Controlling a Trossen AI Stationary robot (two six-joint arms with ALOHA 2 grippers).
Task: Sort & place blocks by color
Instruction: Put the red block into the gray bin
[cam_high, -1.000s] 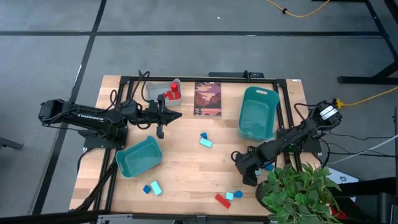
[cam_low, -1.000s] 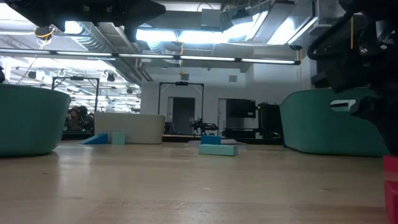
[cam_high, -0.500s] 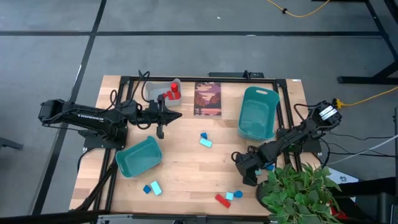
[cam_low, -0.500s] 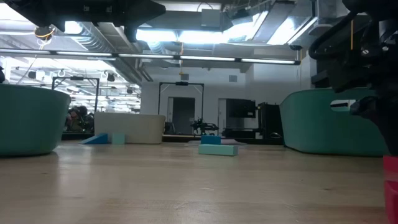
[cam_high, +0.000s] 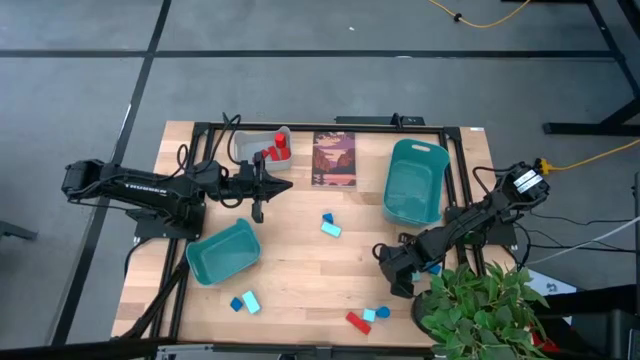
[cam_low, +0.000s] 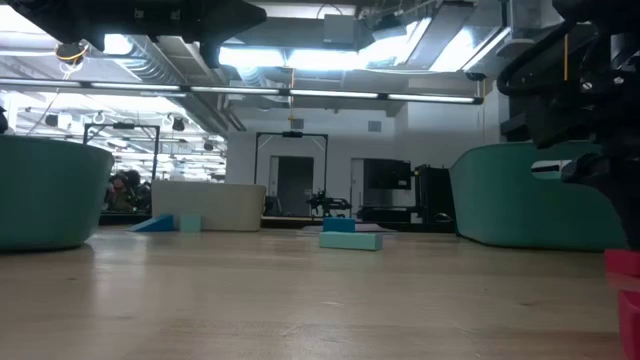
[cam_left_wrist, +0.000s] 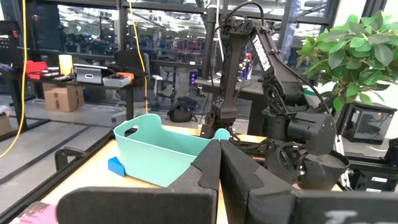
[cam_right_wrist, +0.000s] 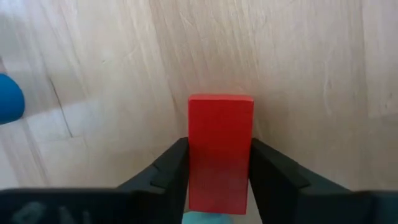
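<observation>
The red block (cam_right_wrist: 220, 152) lies flat on the table (cam_right_wrist: 298, 56) right of its middle, and my right gripper (cam_right_wrist: 219, 163) has its fingers pressed against both long sides, gripping it square so it won't twist when lifted. My left gripper (cam_left_wrist: 220, 163) hangs closed and empty by the grey bin (cam_high: 254, 143) holding other reds, where I judge this one belongs.

The right gripper (cam_right_wrist: 219, 163) has closed in and now clamps a red block (cam_right_wrist: 220, 149) between its fingers (cam_right_wrist: 166, 168) (the wrist view shows both pressed against the block's sides). In the low view that block's top (cam_low: 622, 263) sits about as high at the right edge as before, so it seems not to have been lifted yet, though only a sliver shows.
</observation>
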